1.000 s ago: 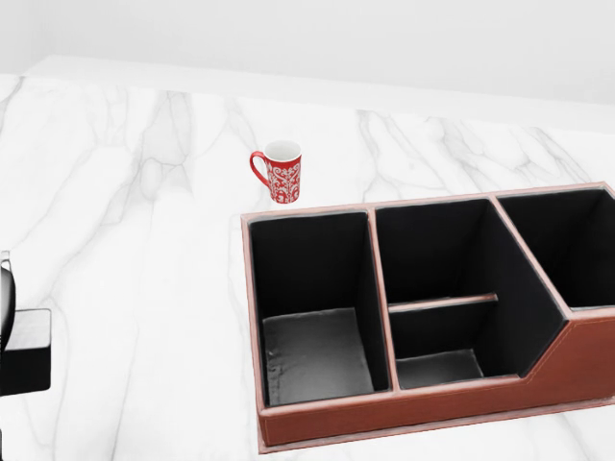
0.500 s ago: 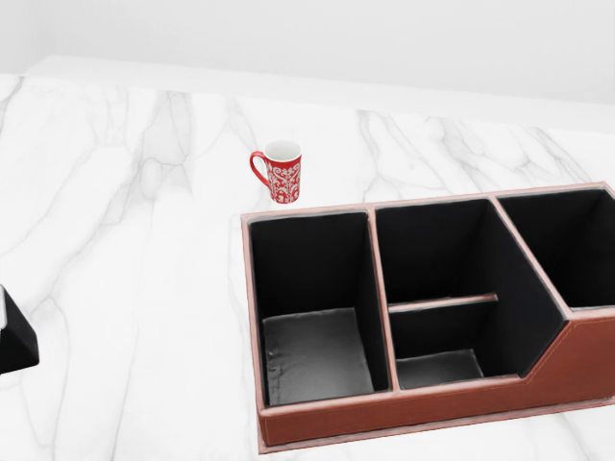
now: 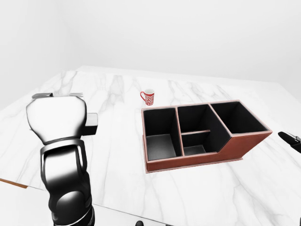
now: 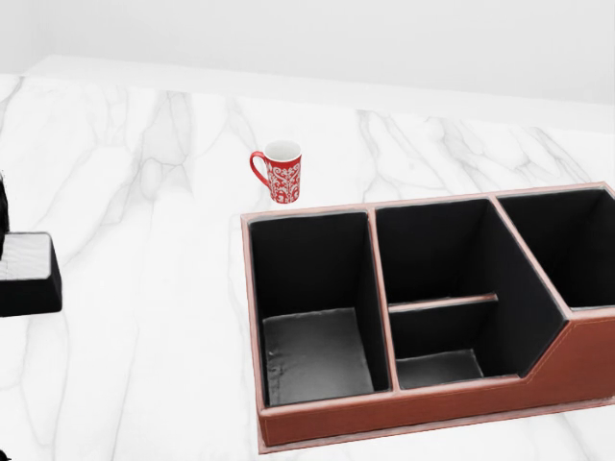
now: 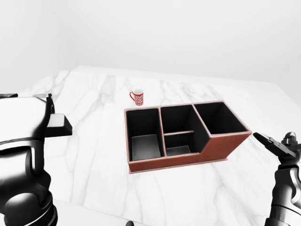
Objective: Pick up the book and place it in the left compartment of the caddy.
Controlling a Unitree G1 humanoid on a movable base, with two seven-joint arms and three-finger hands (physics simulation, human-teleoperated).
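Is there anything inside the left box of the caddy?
Empty. The left compartment of the caddy shows only its bare grey floor and dark walls in the head view; no book lies in it.

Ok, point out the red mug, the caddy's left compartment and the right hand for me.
red mug (image 4: 283, 174), head view, on its patterned side.
caddy's left compartment (image 4: 315, 353), head view, on its grey floor.
right hand (image 5: 276, 146), right-eye view, on its spread fingers.

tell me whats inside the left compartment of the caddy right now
Nothing: the caddy's left compartment shows only its bare dark floor and walls. The near wall hides a thin strip of floor.
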